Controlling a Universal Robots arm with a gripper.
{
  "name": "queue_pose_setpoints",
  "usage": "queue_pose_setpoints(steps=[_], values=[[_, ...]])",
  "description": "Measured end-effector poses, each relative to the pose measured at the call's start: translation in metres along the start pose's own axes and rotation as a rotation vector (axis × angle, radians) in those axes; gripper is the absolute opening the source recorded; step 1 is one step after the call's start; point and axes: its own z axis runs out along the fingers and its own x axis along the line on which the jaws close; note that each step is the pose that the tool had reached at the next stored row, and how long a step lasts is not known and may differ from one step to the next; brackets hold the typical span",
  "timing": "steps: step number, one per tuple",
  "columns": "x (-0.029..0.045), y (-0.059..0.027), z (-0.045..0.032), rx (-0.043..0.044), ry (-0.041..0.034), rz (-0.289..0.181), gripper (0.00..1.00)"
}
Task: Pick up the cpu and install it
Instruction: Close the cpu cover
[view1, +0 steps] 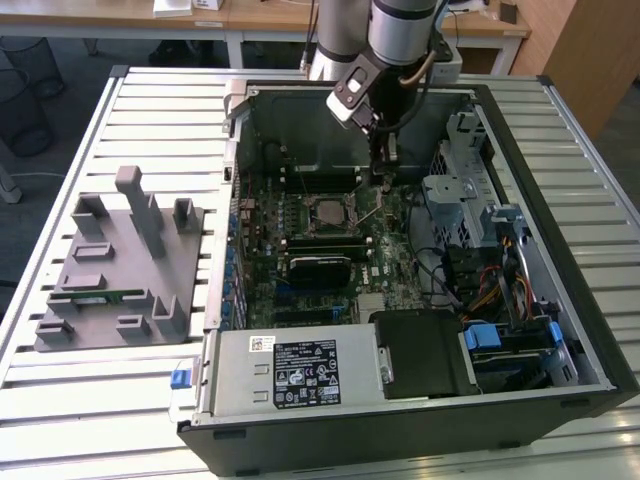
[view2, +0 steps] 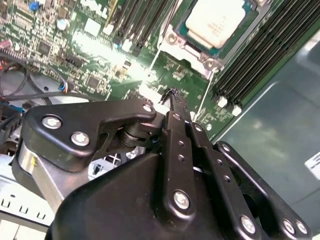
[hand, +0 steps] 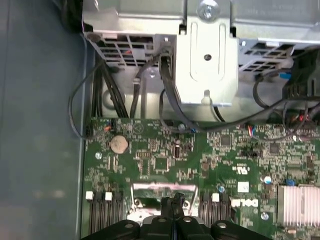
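- In the exterior view, one open computer case (view1: 400, 440) lies on the slatted worktop (view1: 150, 110). One cpu (view1: 328, 210) lies flat in the socket on the green motherboard (view1: 390, 255), with its silver top facing up out of the case.
- The cpu is square, so no long axis can be named. Its edges run in line with the case walls.
- The one hand (view1: 385, 175) hangs inside the case, near the cpu on the exterior view's right.
- On a grey holder (view1: 150, 270) beside the case lies one green memory stick (view1: 100, 296).
- In the second wrist view, the hand (view2: 172, 96) has its two fingers (view2: 176, 150) pressed together with nothing between them. The cpu (view2: 216, 22) sits apart from the tips, with black memory slots (view2: 260, 50) beside it.
- In the first wrist view, the tips of the hand (hand: 172, 202) are at a metal socket frame (hand: 162, 190). One coin battery (hand: 119, 144) sits on the board.
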Motion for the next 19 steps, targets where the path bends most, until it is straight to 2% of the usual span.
queue_pose_setpoints(steps=[10,19], values=[[0.0058,0.0194,0.0032,0.0026,0.0003,0.0,0.11],[0.0079,0.0296,0.0096,0.0096,0.0003,0.0,0.11]])
